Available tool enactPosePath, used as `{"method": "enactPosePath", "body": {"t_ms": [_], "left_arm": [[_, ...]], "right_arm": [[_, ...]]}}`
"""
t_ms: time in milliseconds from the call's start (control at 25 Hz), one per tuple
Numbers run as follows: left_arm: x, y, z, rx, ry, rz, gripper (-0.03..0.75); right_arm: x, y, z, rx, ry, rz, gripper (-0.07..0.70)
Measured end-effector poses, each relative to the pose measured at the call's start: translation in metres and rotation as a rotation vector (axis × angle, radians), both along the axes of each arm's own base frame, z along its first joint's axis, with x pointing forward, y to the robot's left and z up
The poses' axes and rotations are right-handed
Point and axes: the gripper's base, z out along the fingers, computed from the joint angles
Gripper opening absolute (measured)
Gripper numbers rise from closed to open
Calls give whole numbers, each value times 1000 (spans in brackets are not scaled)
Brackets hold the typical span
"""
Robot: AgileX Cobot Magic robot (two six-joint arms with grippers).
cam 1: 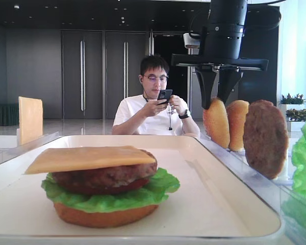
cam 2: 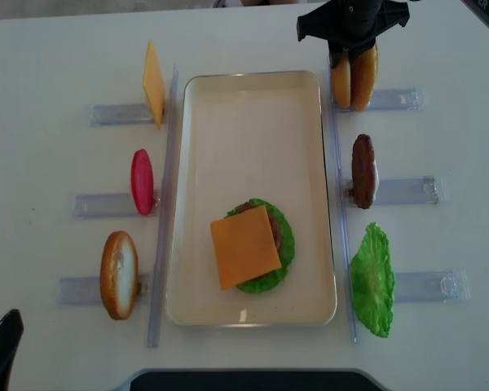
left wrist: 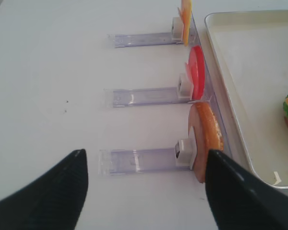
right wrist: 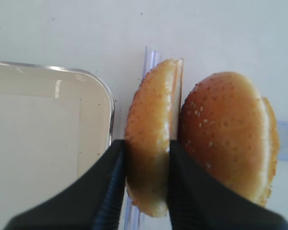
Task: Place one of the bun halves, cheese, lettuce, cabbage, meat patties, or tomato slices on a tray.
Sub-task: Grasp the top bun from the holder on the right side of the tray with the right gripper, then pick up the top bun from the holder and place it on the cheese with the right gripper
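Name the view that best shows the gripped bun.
Right wrist: the seeded bun is mid-frame, pinched by the right gripper. The front view shows it edge-on; overhead it's small; the left wrist misses it.

**Colours and patterns, as seen**

Right gripper (right wrist: 145, 158): black fingers.
Between jaws: top bun (right wrist: 151, 139), golden-tan, pale sesame specks.
Right of jaws: second bun (right wrist: 225, 129), same tan, seeded.
Left of jaws: tray (right wrist: 93, 86), cream-white.
Cheese (cam 2: 244, 246): orange-yellow.
Lettuce (cam 2: 373, 281): bright green.
Patty (cam 2: 363, 169): dark brown, grainy.
Tomato (cam 2: 142, 181): red.
Left gripper (left wrist: 144, 191): black.
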Motion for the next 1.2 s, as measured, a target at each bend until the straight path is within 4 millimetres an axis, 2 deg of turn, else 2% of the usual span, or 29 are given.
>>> {"method": "enactPosePath", "body": {"t_ms": [280, 400, 760, 1200], "left_arm": [[0, 0, 0, 0, 0, 0, 580], [0, 0, 0, 0, 0, 0, 580], [0, 0, 0, 0, 0, 0, 580], [0, 0, 0, 0, 0, 0, 580]], "right_arm": [[-2, 1, 2, -3, 5, 4, 211], [-5, 2, 9, -1, 0, 12, 197], [-27, 5, 61, 38, -64, 40, 197], [-42, -2, 97, 67, -127, 36, 190]]}}
